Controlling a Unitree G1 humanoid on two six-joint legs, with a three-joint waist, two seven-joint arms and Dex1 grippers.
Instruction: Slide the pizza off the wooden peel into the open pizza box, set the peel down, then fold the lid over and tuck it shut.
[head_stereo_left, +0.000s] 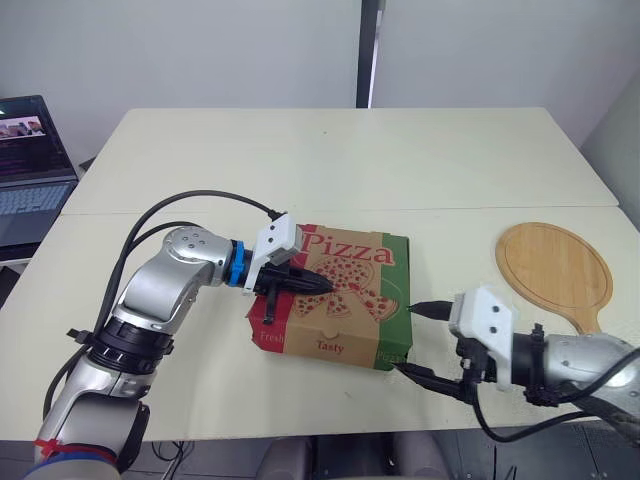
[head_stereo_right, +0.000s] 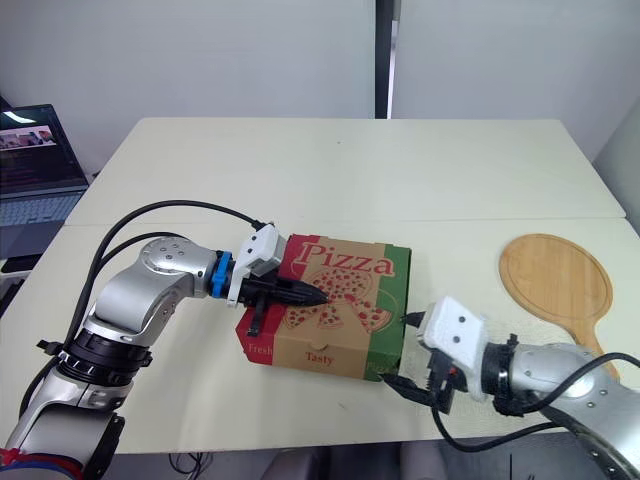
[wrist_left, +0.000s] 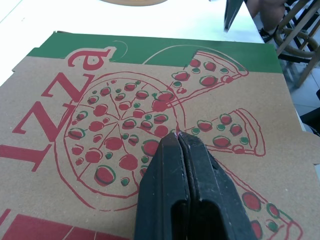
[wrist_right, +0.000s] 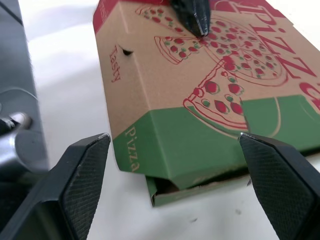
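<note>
The pizza box (head_stereo_left: 345, 300) lies in the middle of the table with its printed lid folded down over it. My left gripper (head_stereo_left: 325, 286) is shut, with its tip resting on the lid's pizza drawing (wrist_left: 125, 130). My right gripper (head_stereo_left: 425, 343) stands open just off the box's near right corner, fingers (wrist_right: 85, 165) spread wider than that corner. There the lid's green side flap (wrist_right: 190, 145) hangs outside the base, leaving a small gap. The wooden peel (head_stereo_left: 555, 270) lies flat and bare on the table to the right of the box.
A laptop (head_stereo_left: 30, 170) sits open on a separate surface at the far left. The cream table (head_stereo_left: 340, 160) stretches bare behind the box. Its front edge runs along the near side of the box.
</note>
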